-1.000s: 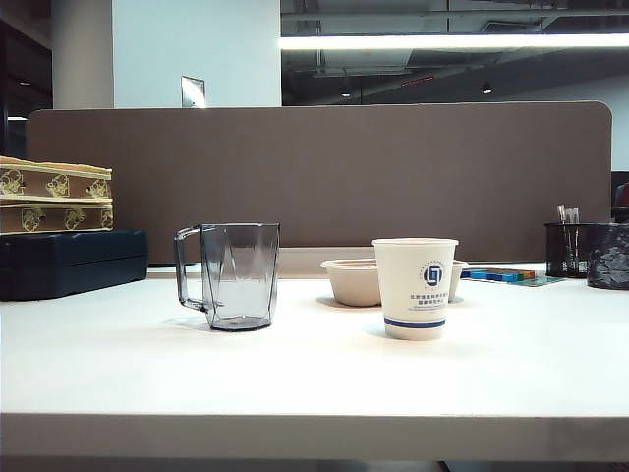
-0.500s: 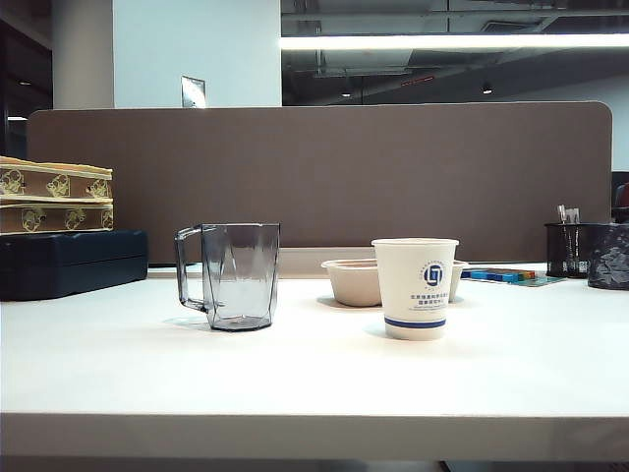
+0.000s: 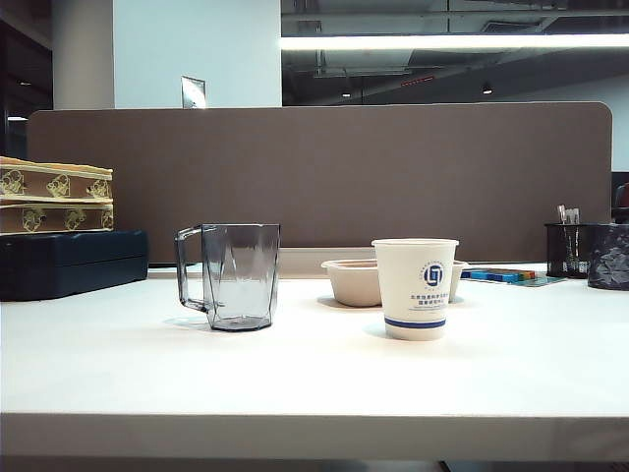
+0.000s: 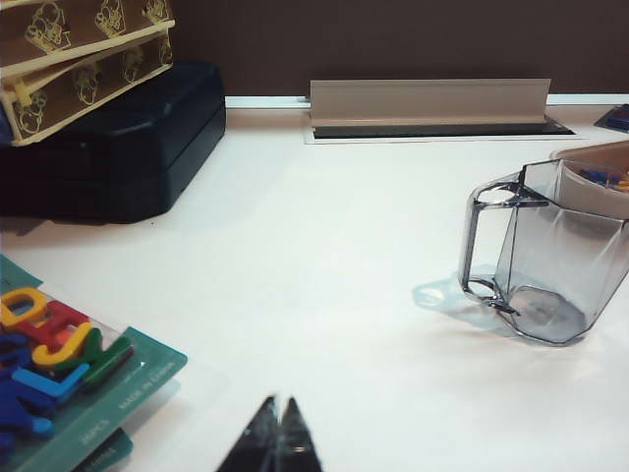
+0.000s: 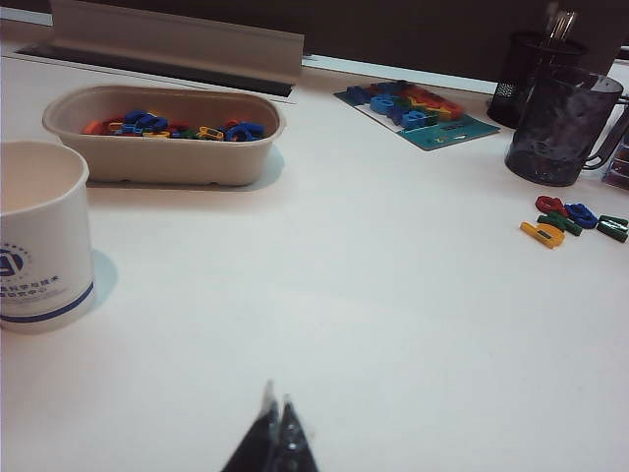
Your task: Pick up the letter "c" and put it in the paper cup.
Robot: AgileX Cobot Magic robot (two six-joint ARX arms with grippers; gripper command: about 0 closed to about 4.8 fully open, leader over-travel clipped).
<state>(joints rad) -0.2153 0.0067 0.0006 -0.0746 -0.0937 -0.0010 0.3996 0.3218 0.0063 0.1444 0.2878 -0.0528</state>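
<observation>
The white paper cup with a blue logo stands upright on the table, right of centre; the right wrist view shows it too. Several small loose letters lie on the table far from the cup. Among them is a red curved piece that looks like the letter "c", though its shape is too small to confirm. My right gripper hovers over bare table between the cup and those letters, shut and holding nothing. My left gripper is shut and holding nothing, over bare table near a letter card. Neither gripper appears in the exterior view.
A clear grey handled mug stands left of the cup. A low beige bowl with coloured letters in it sits behind the cup. A second letter card, a dark mug and a mesh pen holder stand far right. A dark case with boxes on it sits far left.
</observation>
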